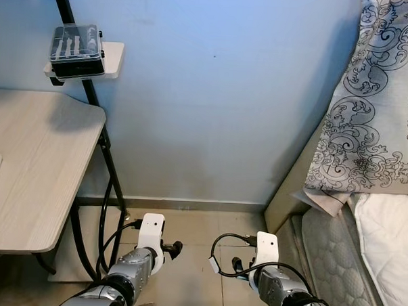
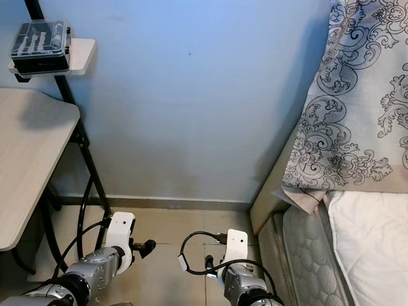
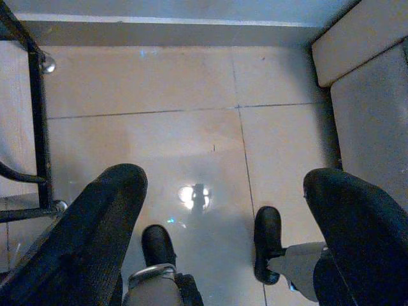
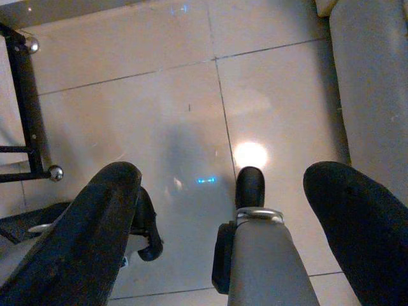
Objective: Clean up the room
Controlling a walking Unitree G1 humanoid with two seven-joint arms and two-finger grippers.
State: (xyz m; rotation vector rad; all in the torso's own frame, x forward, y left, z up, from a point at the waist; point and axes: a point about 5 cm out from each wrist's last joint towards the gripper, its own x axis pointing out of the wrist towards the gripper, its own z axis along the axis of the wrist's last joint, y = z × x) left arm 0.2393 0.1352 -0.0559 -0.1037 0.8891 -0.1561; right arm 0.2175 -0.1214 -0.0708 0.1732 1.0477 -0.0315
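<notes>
**Ana:** While both arms hang low in front of the body, what is the robot actually doing about the room?

**Ben:** Looking, I'd say. It faces a pale blue wall in the gap between a wooden desk and a bed. Nothing is picked up, so I judge this the search step, before any grasp.

**Ana:** And the grippers?

**Ben:** The left gripper points down at the tiled floor, its two black fingers spread wide with bare tile between them. The right gripper is the same: fingers apart, nothing held, hovering over tile near the bed's base.

**Ana:** Is there anything to tidy?

**Ben:** The one loose item I can name is a clear-lidded plastic box on a small white shelf fixed to the desk's black frame, above the desk corner and well apart from both grippers. A patterned bedcover hangs down over the mattress edge. Whether either needs tidying, I can't say.

**Ana:** So the next move?

**Ben:** Probably turning or stepping back to find clutter; the floor patch ahead offers nothing to grasp. If the box is the target, the left arm would need to lift high and reach past the frame.
</notes>
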